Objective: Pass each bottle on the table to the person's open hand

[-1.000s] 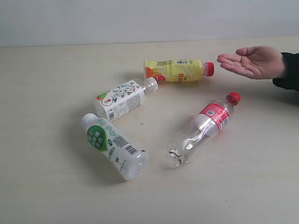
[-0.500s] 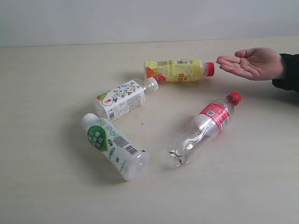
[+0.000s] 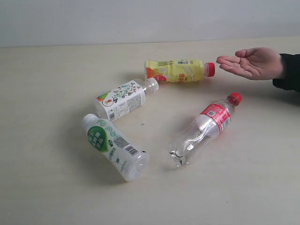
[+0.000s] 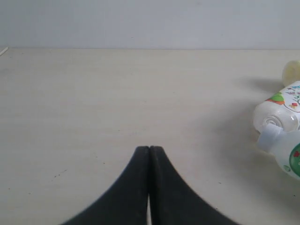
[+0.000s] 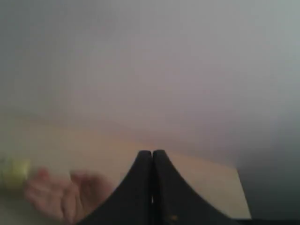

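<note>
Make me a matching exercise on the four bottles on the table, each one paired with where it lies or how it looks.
Column one:
1. yellow-labelled bottle
2. red-labelled bottle
3. green-labelled bottle
4. white-labelled bottle

Column two:
A. lower left, nearest the exterior camera
B. farthest back, red cap by the person's open hand
C. pale cap, lying between two other bottles
D. dented clear body, red cap, on the right

Pairs: 1-B, 2-D, 3-A, 4-C

Smooth black tapering left fingers [image 4: 131,192], right fingers [image 5: 135,192] alike; black sleeve [image 3: 291,70]
</note>
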Robot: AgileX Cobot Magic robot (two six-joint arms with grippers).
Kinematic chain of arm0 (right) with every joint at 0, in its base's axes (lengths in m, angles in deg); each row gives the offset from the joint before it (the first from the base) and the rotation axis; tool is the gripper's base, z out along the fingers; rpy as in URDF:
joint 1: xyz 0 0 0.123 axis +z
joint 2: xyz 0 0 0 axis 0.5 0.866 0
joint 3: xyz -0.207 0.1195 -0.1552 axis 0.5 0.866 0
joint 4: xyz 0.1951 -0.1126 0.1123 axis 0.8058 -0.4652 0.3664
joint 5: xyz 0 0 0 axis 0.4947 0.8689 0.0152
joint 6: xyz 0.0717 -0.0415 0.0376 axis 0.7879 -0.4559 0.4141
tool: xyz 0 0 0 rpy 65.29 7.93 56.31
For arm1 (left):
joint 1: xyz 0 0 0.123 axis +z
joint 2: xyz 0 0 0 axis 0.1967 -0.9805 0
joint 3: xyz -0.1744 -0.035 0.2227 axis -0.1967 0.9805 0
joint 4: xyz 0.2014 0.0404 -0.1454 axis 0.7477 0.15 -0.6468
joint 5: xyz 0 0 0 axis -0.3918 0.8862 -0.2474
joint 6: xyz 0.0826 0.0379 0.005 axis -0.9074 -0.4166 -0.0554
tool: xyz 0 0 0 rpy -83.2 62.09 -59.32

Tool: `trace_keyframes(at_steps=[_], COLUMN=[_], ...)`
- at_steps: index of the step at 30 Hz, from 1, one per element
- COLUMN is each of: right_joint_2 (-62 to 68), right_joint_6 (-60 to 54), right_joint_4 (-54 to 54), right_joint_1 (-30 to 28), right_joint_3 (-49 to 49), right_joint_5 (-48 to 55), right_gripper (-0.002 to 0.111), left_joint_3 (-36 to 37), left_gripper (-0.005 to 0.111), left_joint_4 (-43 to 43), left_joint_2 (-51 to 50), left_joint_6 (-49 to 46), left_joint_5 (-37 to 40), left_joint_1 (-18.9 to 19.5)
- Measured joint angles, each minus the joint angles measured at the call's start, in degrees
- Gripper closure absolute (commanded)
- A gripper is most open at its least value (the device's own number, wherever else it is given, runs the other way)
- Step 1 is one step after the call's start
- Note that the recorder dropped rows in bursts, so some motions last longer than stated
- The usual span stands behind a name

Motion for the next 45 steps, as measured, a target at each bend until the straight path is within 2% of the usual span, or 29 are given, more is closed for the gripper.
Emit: trace_keyframes(at_steps=[5, 8, 10, 14, 16, 29, 36, 45], right_joint_2=[14.8, 21.2, 25.4, 31.9, 34.1, 42.9, 45.2, 49.4], right_joint_6=[-31.7, -47.6, -53.8, -63.4, -66.1, -68.7, -68.6, -68.6], right_joint_4=[3.8, 6.9, 7.6, 7.7, 7.6, 2.9, 1.1, 1.0], right_joint_1=[5.5, 10.2, 13.2, 18.3, 20.5, 30.5, 31.5, 31.5], right_joint_3=[-6.3, -6.7, -6.8, -7.7, -7.8, -7.8, -7.8, -7.8], right_joint_5=[19.0, 24.8, 26.3, 26.7, 26.7, 27.5, 27.8, 23.0], right_gripper=[0.106, 0.095, 0.08, 0.037, 0.025, 0.024, 0.024, 0.024], left_joint_3=[0.0, 0.0, 0.0, 0.0, 0.0, 0.0, 0.0, 0.0], left_gripper=[0.107, 0.107, 0.107, 0.107, 0.107, 0.107, 0.107, 0.107], left_joint_4=[0.0, 0.0, 0.0, 0.0, 0.0, 0.0, 0.0, 0.0], left_joint_2=[0.0, 0.0, 0.0, 0.0, 0.0, 0.0, 0.0, 0.0], left_joint_6=[0.0, 0.0, 0.0, 0.0, 0.0, 0.0, 0.0, 0.0], left_joint_5=[0.0, 0.0, 0.0, 0.0, 0.0, 0.0, 0.0, 0.0], left_joint_1=[0.0, 0.0, 0.0, 0.0, 0.0, -1.2, -1.5, -1.5])
